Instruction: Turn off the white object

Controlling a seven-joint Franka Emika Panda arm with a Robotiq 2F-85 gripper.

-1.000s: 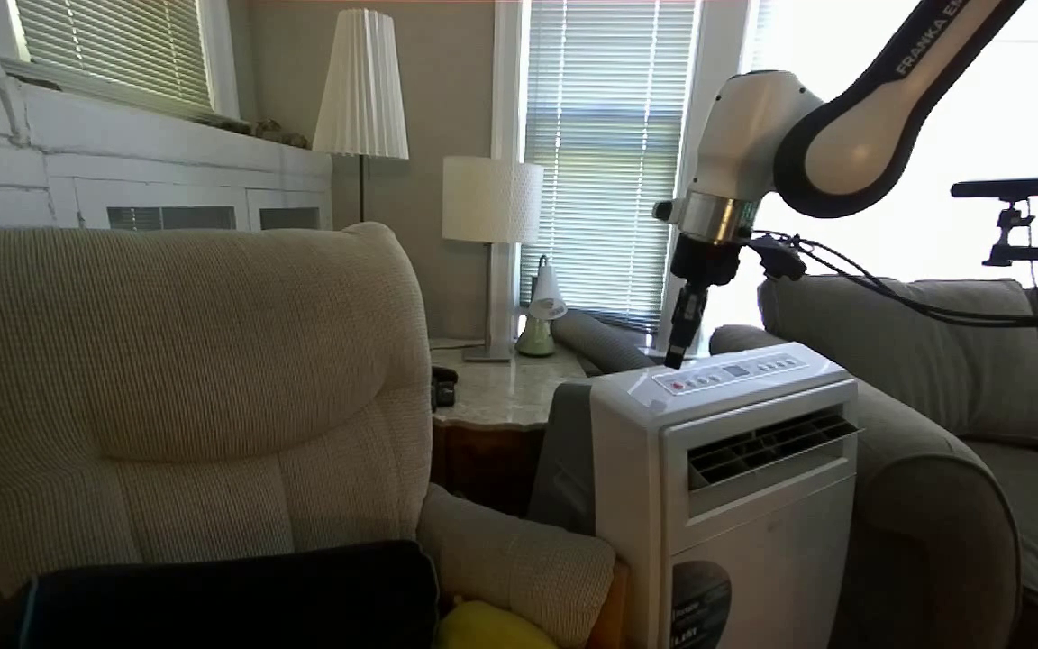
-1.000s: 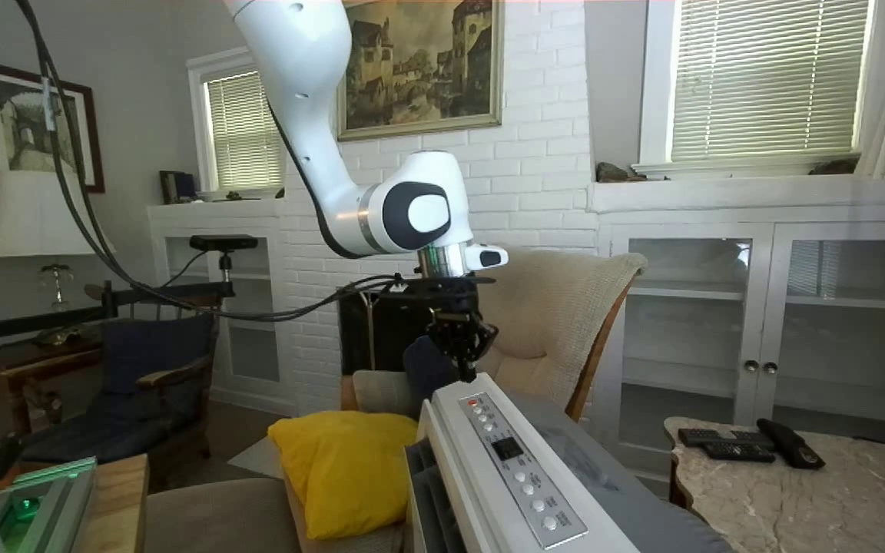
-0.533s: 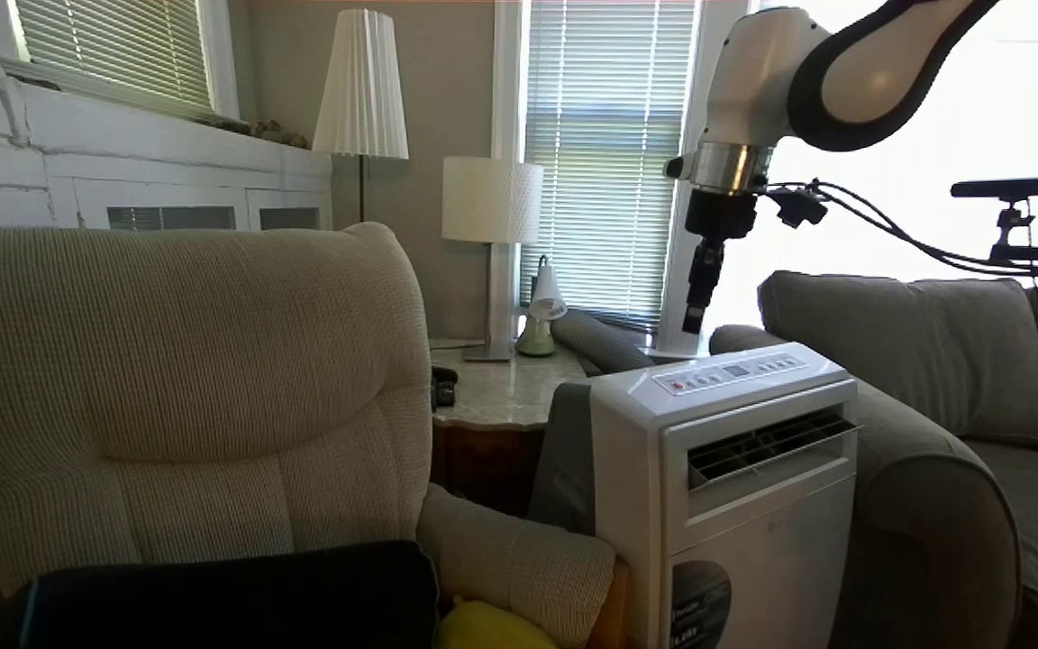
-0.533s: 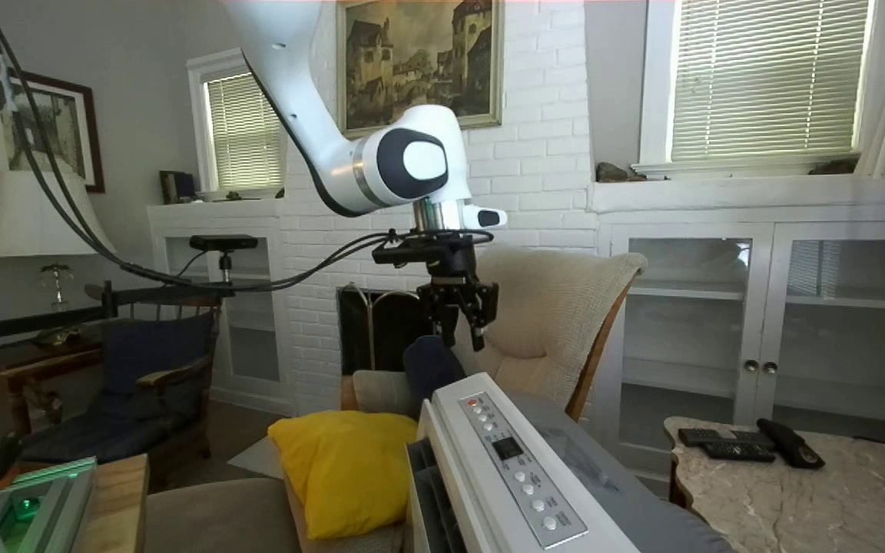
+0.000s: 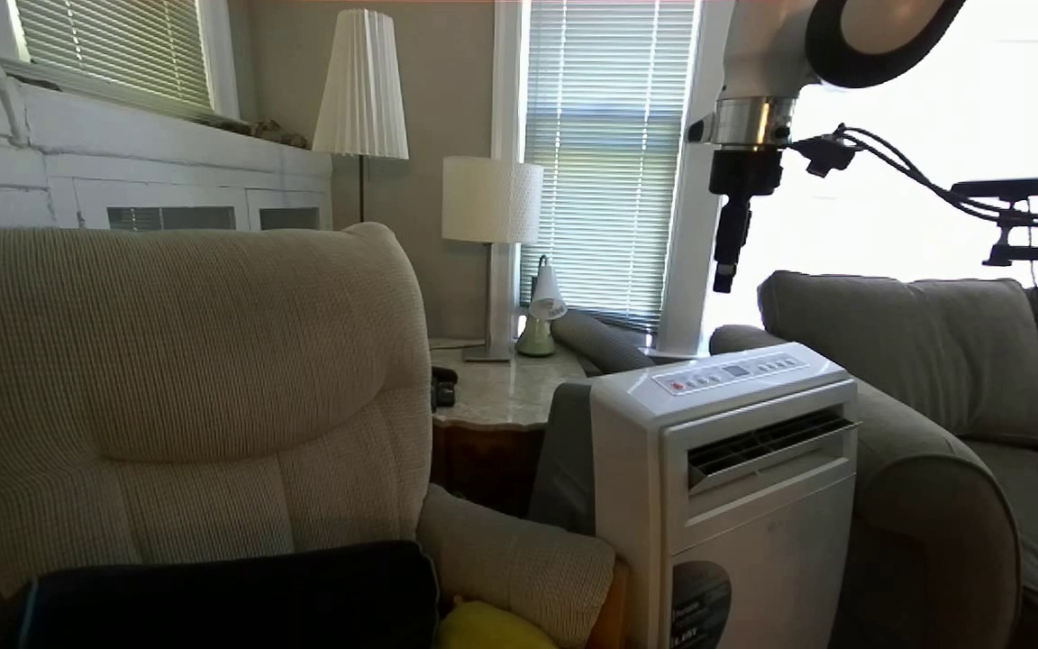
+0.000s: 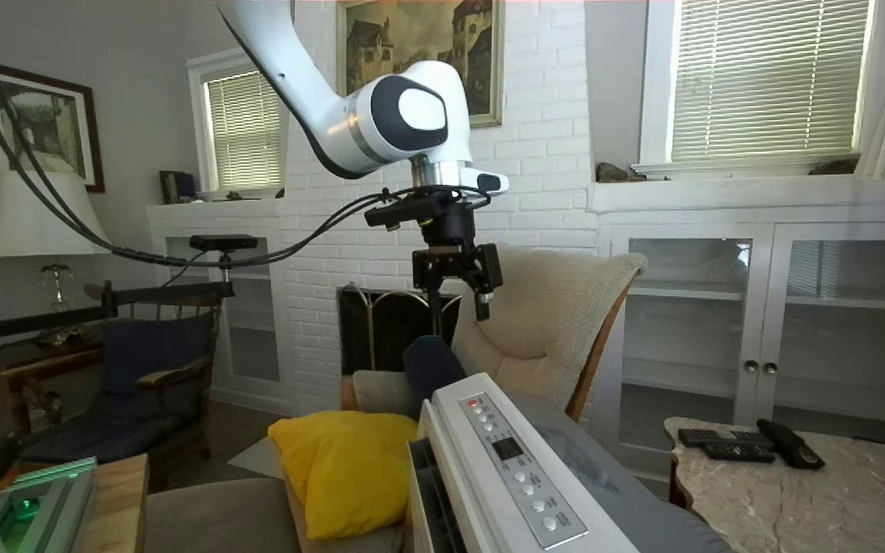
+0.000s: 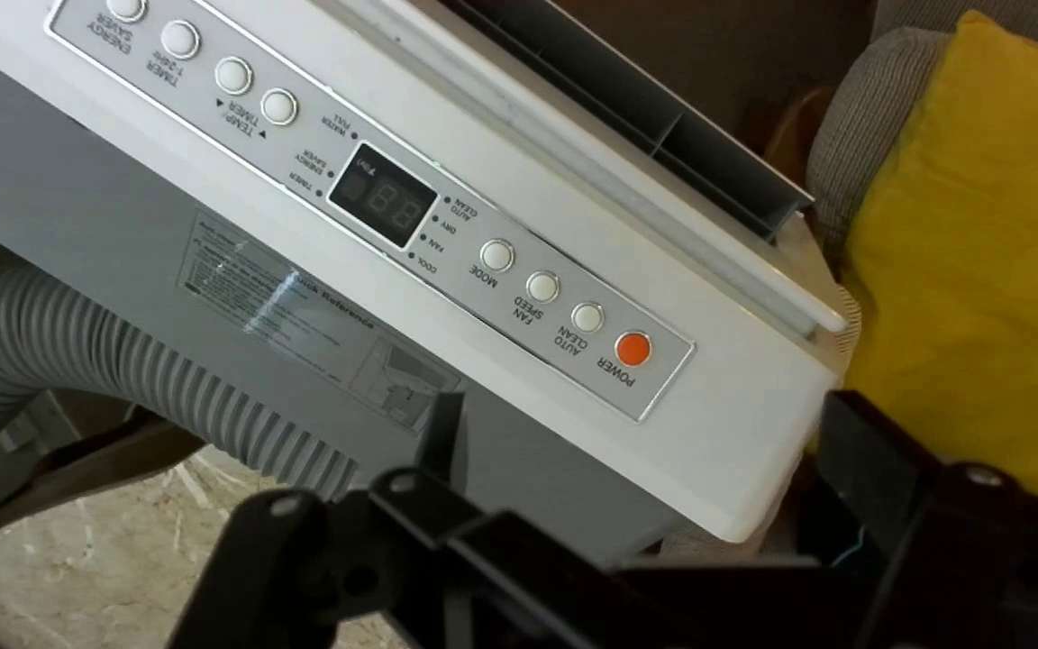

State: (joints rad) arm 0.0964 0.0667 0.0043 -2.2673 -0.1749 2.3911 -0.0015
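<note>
The white object (image 5: pixel 771 550), a tall air conditioner, stands upright in both exterior views. Its slanted top carries a control panel (image 6: pixel 508 449) with an orange power button (image 7: pixel 633 348) at one end. The panel's display (image 7: pixel 384 194) looks dark, with only faint grey digits. A black louvred vent (image 5: pixel 767 443) sits at the top of its front. My gripper (image 6: pixel 459 319) hangs in the air above the power-button end, pointing down and apart from the unit. In the wrist view the gripper (image 7: pixel 650 433) is open, fingers wide apart, nothing between them.
A beige armchair (image 5: pixel 195 361) and a grey sofa (image 5: pixel 924 379) flank the unit. A yellow pillow (image 6: pixel 350 468) lies by its front. Behind it are a grey hose (image 7: pixel 150 361) and a marble-topped table (image 6: pixel 842 491) with remotes and lamps.
From low over the button end of the panel, my gripper has risen well clear. Its fingers have spread from nearly together to wide. The vent flap has tilted up, narrowing the dark opening.
</note>
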